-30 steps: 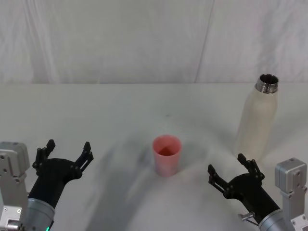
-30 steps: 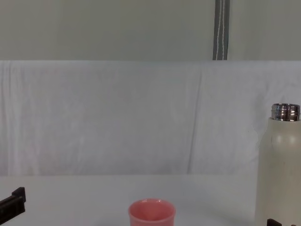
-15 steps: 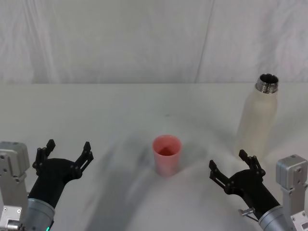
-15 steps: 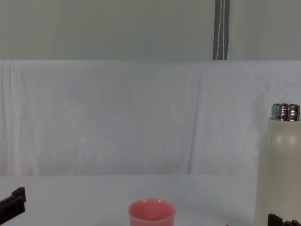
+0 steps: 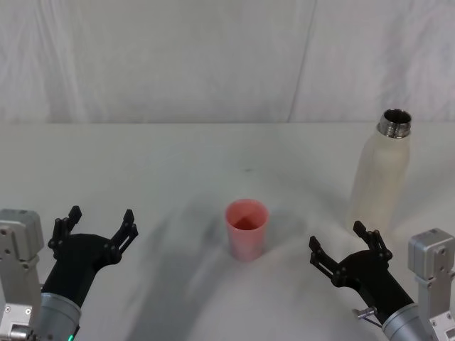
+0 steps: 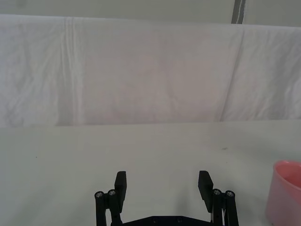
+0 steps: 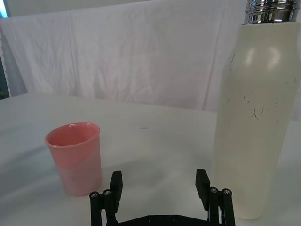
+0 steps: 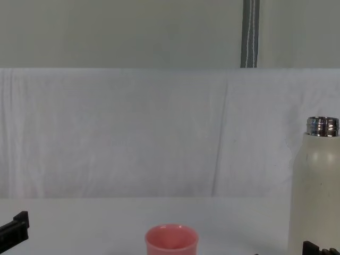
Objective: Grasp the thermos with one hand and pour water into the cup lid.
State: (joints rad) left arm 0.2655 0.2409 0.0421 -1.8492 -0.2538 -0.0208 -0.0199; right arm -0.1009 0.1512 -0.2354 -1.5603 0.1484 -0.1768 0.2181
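While the right gripper (image 5: 348, 247) is held low over the table (image 5: 178, 163) with its arm reaching forward from the near right corner, its black fingers (image 7: 202, 181) are spread wide apart and nothing is gripped between them. The wrist is seen level in the right wrist view, so that the fingers point forward across the tabletop. Just ahead of this gripper and a little to its outer side, the thermos (image 5: 380, 174) is found standing upright, uncapped, with its shiny steel neck (image 7: 269, 10) at the top; it is near the fingertips but not touched by them. Small dark scuffs are seen on its cream wall in the right wrist view. Ahead of the gripper on its inner side, the cup lid (image 5: 247, 229) is set upright with its mouth open upward, well apart from the thermos and not touched by either gripper.

The left gripper (image 5: 98, 226) is held in a matching pose at the near left, low above the table, its fingers (image 6: 121, 183) likewise spread with nothing between them. From it, the cup lid lies off to the inner side and slightly forward. A white cloth backdrop (image 5: 213, 57) is hung behind the table.
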